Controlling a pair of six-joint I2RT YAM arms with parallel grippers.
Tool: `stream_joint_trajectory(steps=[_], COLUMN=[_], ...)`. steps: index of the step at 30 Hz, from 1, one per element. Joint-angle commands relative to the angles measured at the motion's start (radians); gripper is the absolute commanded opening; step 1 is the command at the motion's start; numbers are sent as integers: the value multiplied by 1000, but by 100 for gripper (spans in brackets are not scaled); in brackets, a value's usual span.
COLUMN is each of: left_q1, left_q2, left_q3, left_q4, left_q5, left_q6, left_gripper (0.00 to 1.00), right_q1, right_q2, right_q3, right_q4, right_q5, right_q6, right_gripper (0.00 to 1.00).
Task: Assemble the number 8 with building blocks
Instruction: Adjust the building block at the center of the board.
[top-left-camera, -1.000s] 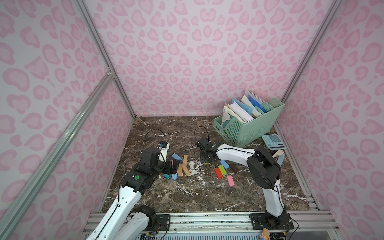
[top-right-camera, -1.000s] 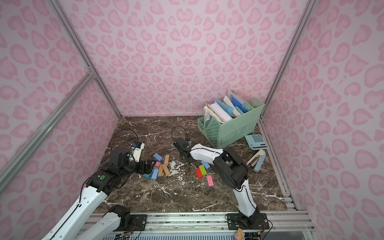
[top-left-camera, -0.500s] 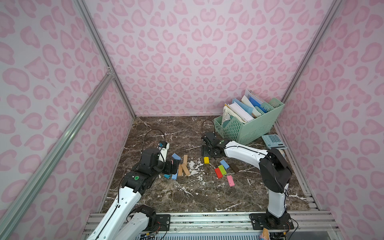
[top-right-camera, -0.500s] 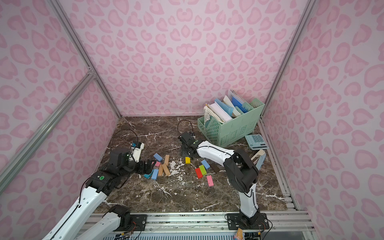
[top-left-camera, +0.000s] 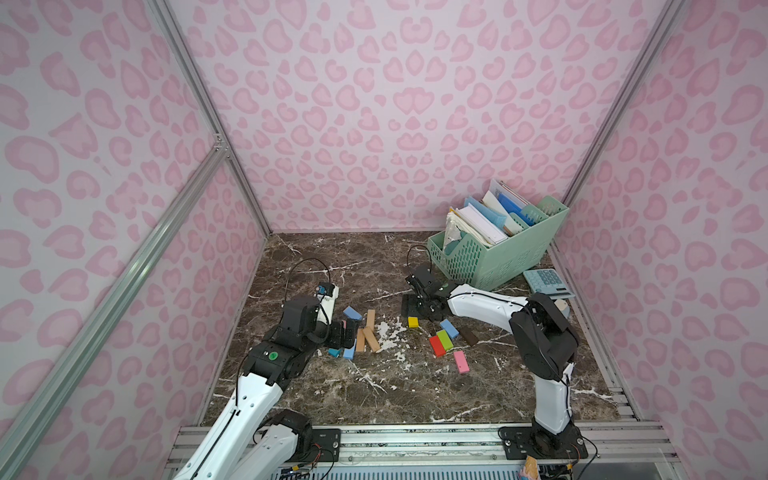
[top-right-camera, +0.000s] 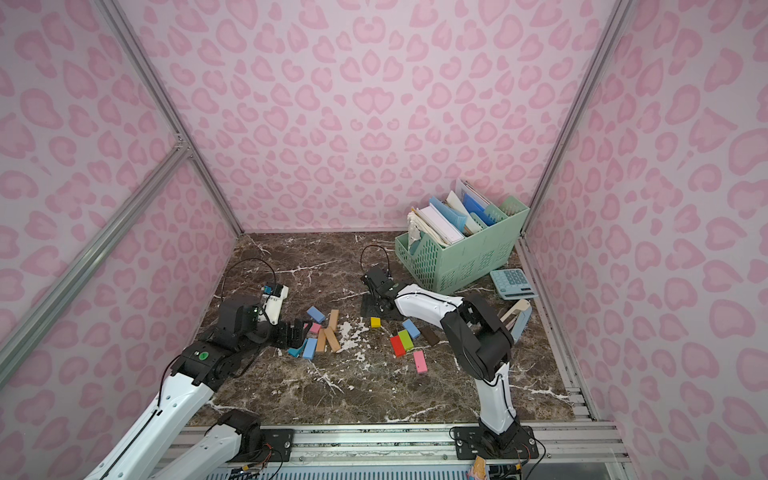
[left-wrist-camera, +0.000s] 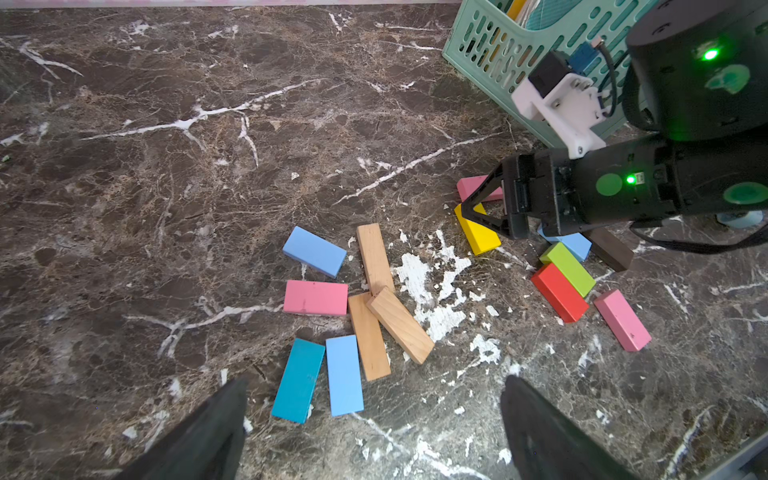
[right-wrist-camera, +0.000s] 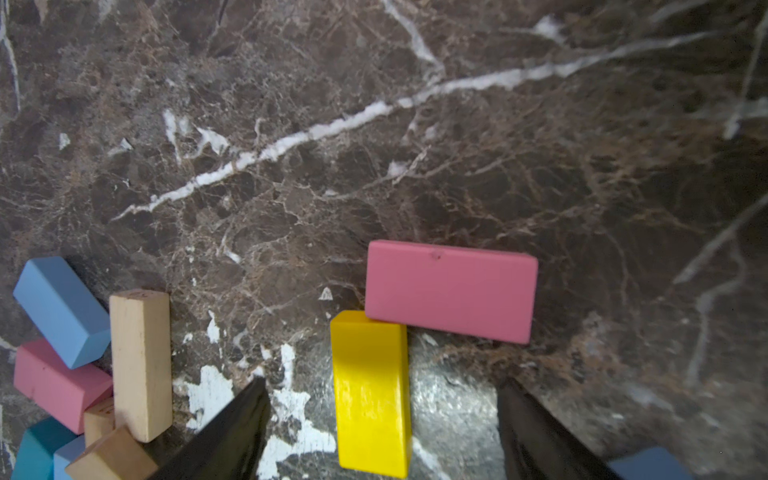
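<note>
"Two of the building blocks (left-wrist-camera: 376, 257) touch at a corner on the tabletop (top-left-camera: 374, 257) — the yellow block (right-wrist-camera: 372, 395) and a pink block (right-wrist-camera: 451, 291). And the arms?"

"The right pincer (right-wrist-camera: 382, 381) straddles the yellow block, jaws apart, clear of its sides. The left pincer (left-wrist-camera: 374, 380) gapes wide just beside the tan, blue, teal and pink cluster (left-wrist-camera: 370, 332)."

"Any writing?"

"The calculator (top-left-camera: 546, 282) keys — too small to read."

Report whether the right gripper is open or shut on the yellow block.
Open. The right gripper straddles the yellow block in the right wrist view, jaws apart, with marble table showing in both gaps.
</note>
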Motion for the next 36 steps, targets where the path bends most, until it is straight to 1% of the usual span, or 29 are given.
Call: stream_joint_trajectory(steps=[1, 28, 32, 36], left_q1=[0, 0, 0, 0], left_q2=[-1, 3, 2, 3], left_q3=[-1, 0, -1, 0], left_q4=[9, 8, 8, 7], left_q5=[5, 3, 4, 4], left_q6=[0, 2, 1, 2], left_gripper=[98, 98, 98, 98], right_q1=[-4, -30, -30, -26], right_q2=[8, 47, 14, -69], right_q3=[1, 4, 7, 7], right_q4=[14, 44, 35, 5], right_q5=[-11, -30, -29, -8], right_q6=[7, 5, 3, -23], right_gripper=[87, 87, 87, 87])
